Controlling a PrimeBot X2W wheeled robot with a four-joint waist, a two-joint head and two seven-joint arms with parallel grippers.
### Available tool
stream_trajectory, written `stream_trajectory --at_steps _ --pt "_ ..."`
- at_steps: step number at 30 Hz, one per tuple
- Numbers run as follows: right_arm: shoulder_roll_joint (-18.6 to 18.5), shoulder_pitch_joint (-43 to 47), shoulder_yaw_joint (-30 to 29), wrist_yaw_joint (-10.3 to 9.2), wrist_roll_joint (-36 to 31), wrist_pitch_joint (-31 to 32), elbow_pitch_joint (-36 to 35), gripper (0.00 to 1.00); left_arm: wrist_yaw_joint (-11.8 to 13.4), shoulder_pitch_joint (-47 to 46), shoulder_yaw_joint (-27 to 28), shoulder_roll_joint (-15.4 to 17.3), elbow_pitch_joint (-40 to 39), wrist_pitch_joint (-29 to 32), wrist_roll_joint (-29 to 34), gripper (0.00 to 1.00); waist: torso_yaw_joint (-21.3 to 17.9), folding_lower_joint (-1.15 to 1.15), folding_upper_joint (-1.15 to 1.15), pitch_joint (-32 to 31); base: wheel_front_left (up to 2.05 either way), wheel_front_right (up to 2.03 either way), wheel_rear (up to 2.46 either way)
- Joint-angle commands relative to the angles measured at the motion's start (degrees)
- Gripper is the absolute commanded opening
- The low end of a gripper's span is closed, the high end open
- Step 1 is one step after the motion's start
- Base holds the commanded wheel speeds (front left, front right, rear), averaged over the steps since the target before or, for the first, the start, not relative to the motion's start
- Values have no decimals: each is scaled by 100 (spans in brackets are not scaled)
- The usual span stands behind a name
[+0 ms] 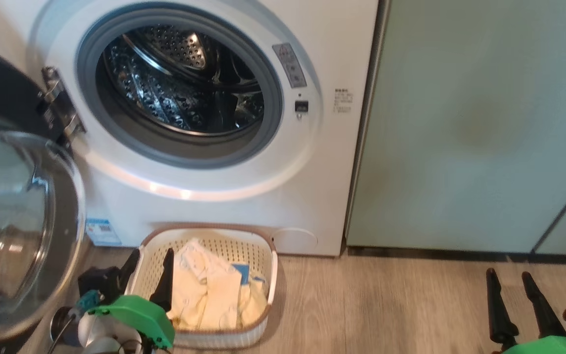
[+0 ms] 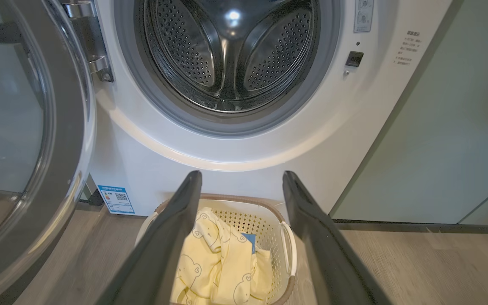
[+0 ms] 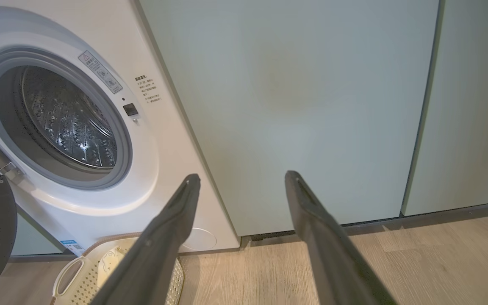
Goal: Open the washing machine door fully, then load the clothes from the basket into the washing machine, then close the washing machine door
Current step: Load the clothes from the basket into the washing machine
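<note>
1. Your left gripper (image 1: 152, 255), fingers wide and empty, hovers over the left rim of the small cream perforated plastic basket (image 1: 273, 260).
2. Pale yellow bear-print clothes (image 1: 209, 290) lie inside it, just before the large white front-loading washing machine (image 1: 312, 196).
3. Its round black glass-windowed door (image 1: 17, 221) stands open, close at that gripper's left.
4. Your right gripper (image 1: 509, 275), wide and empty, sits before the pale green cabinet (image 1: 460, 123).

Pale wood-look floor (image 1: 386, 305) under basket (image 1: 214, 339), washing machine (image 1: 214, 211) and green cabinets (image 1: 460, 123)
</note>
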Motion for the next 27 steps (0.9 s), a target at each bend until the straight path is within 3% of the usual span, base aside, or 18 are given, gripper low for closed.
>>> stream_trajectory --at_steps 1,11,27 --pt "-33 -124 114 -15 -3 -55 -169 100 -4 -262 178 166 -182 -36 -44 100 -2 0 0 1 201 -201 0" --pt "-32 -124 103 -15 -16 -55 -188 100 -4 -262 128 154 -198 -36 32 100 14 0 0 25 127 -124 -3" --pt "-31 -155 151 -15 4 -55 -168 100 -3 -237 179 127 72 -36 110 100 -26 0 0 50 8 -8 0"
